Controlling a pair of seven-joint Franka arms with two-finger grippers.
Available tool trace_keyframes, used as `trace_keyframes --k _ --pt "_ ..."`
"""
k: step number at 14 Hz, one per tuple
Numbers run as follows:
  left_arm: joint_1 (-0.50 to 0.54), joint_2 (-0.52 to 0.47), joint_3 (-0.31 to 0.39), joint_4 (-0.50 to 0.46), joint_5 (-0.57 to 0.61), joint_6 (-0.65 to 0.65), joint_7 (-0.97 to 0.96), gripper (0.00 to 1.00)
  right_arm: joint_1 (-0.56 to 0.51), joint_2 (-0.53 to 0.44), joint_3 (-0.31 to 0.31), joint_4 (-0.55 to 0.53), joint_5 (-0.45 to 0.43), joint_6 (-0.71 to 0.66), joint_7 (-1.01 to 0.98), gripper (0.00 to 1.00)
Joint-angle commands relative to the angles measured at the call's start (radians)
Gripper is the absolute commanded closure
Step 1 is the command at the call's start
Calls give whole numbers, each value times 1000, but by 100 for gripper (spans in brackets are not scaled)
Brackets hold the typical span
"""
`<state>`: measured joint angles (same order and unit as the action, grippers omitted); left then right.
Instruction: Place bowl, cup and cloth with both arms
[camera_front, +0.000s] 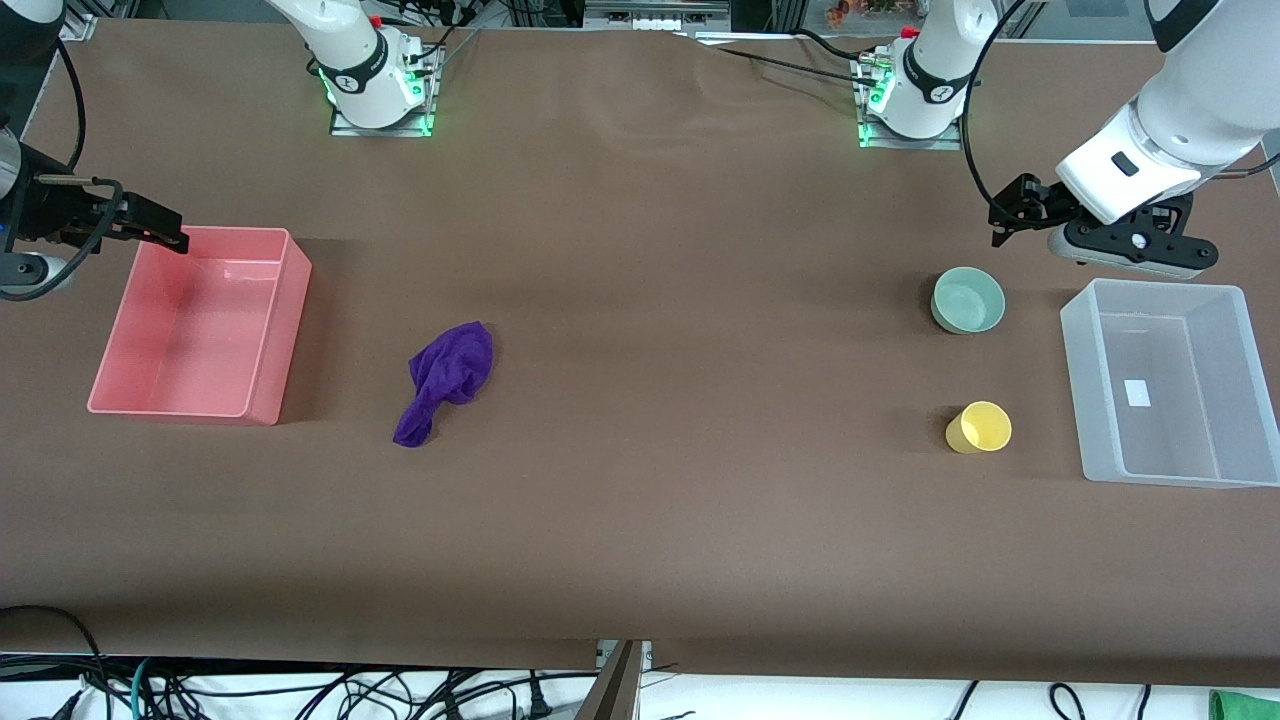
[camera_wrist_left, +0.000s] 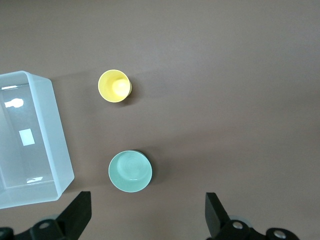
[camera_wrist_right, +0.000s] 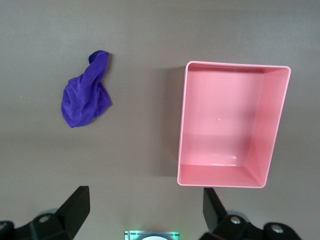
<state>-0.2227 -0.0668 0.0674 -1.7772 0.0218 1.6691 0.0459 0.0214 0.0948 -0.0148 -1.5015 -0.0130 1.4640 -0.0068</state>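
On the brown surface (camera_front: 640, 520), the small round mint-green bowl (camera_front: 968, 300) stands upright near the left arm's end, just beside the clear plastic bin (camera_front: 1075, 340). The small yellow plastic cup (camera_front: 979, 427) stands nearer to the front camera than the bowl, apart from it and also beside the clear bin. The wrinkled deep-purple cloth (camera_front: 446, 381) lies bunched toward the right arm's end, near the pink plastic bin (camera_front: 290, 330) but apart from it. Both bins hold nothing.

The left hand (camera_front: 1010, 215) hangs in the air over the surface close by the bowl and the clear bin's corner; its fingers (camera_wrist_left: 77, 215) stand wide apart and hold nothing. The right hand (camera_front: 150, 225) hangs over the pink bin's corner at the right arm's end; its fingers (camera_wrist_right: 75, 207) are likewise spread apart and hold nothing.
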Motion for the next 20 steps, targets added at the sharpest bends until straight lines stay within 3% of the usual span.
trace_keyframes --k 1,11,14,20 --pt "-20 -7 15 -10 9 14 -12 0 2 13 0 29 12 -8 -1 0" --pt "-18 -5 20 -18 9 11 -11 0 2 11 0 29 12 -5 2 0" --pt "-18 -5 64 -33 9 5 12 0 0 31 0 29 10 -7 -1 0" --pt "-18 13 196 -156 10 15 136 0 29 94 4 0 -25 33 13 0"
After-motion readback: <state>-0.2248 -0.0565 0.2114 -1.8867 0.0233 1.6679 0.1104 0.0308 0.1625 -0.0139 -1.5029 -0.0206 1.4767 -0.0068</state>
